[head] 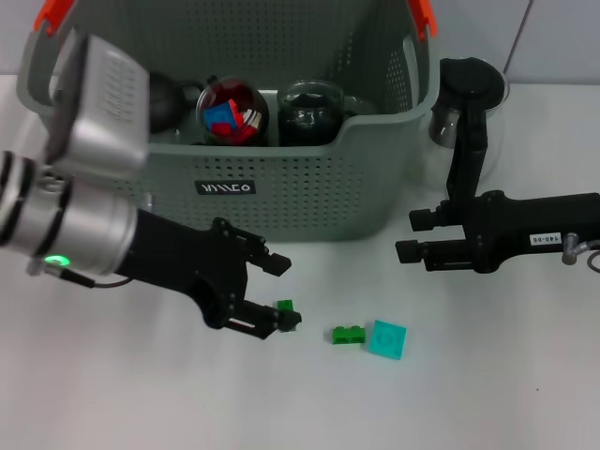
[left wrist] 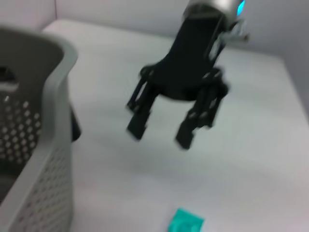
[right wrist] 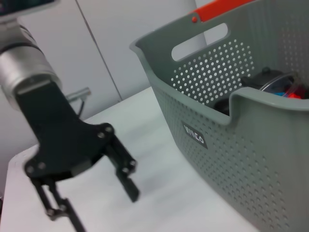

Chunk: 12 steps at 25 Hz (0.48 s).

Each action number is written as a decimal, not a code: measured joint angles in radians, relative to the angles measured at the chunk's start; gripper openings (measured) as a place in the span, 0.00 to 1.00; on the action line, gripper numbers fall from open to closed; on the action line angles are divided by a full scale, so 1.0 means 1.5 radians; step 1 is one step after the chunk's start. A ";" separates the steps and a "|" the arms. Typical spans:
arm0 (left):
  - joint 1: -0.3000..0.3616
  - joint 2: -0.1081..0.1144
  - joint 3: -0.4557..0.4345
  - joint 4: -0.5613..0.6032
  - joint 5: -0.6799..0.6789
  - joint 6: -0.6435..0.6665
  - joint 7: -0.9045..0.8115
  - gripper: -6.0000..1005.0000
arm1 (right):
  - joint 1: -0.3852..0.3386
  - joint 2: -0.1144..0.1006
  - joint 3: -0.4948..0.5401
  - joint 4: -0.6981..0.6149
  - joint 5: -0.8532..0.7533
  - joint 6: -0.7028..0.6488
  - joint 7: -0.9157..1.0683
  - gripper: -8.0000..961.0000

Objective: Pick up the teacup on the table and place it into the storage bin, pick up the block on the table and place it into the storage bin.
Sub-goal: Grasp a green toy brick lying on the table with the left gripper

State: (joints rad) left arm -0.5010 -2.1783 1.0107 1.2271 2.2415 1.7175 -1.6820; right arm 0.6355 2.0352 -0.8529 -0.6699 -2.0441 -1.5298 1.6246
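Note:
The grey perforated storage bin [head: 281, 192] stands at the back middle of the white table [head: 141, 394]. My left gripper [head: 289, 293] hovers open in front of it, and a small green block [head: 284, 306] lies just beside its lower fingertip. A second green block [head: 349, 334] and a teal block [head: 386, 338] lie a little to the right. My right gripper [head: 407, 234] is open beside the bin's right wall, holding nothing. The left wrist view shows the right gripper [left wrist: 158, 137] and the teal block [left wrist: 186, 222]. No teacup shows on the table.
Inside the bin sit a dark round pot [head: 173, 98], a glass vessel holding red and blue pieces [head: 232, 111] and another dark glass vessel [head: 314, 112]. A glass coffee pot [head: 469, 103] stands outside the bin, behind my right arm. Orange clips [head: 52, 14] top the bin's handles.

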 joint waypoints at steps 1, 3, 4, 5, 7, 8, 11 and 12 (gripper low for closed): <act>-0.002 0.000 0.009 -0.005 0.007 -0.015 0.000 0.67 | -0.001 0.000 0.000 0.000 -0.001 0.001 0.000 0.67; -0.009 0.000 0.037 -0.015 0.027 -0.047 -0.002 0.67 | -0.001 0.000 0.000 0.000 -0.001 0.002 0.000 0.67; -0.012 0.000 0.052 -0.018 0.037 -0.060 -0.005 0.67 | -0.001 0.000 0.000 0.000 -0.001 0.002 0.000 0.67; -0.014 0.000 0.066 -0.019 0.045 -0.070 -0.007 0.67 | -0.001 0.000 0.000 0.000 -0.001 0.002 0.000 0.67; -0.016 0.000 0.094 -0.020 0.061 -0.091 -0.010 0.67 | -0.001 0.000 0.000 0.000 -0.001 0.002 0.000 0.67; -0.017 0.000 0.110 -0.020 0.073 -0.105 -0.013 0.67 | -0.001 0.000 0.000 0.000 -0.001 0.002 0.000 0.67; -0.022 0.000 0.148 -0.020 0.099 -0.131 -0.029 0.67 | -0.002 0.000 0.000 0.002 -0.002 0.002 0.000 0.67; -0.025 0.000 0.159 -0.020 0.107 -0.140 -0.039 0.67 | -0.002 0.000 0.000 0.002 -0.002 0.002 0.000 0.67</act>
State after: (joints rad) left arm -0.5380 -2.1782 1.2500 1.1975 2.4021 1.5071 -1.7408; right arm 0.6320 2.0355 -0.8529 -0.6674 -2.0464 -1.5263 1.6245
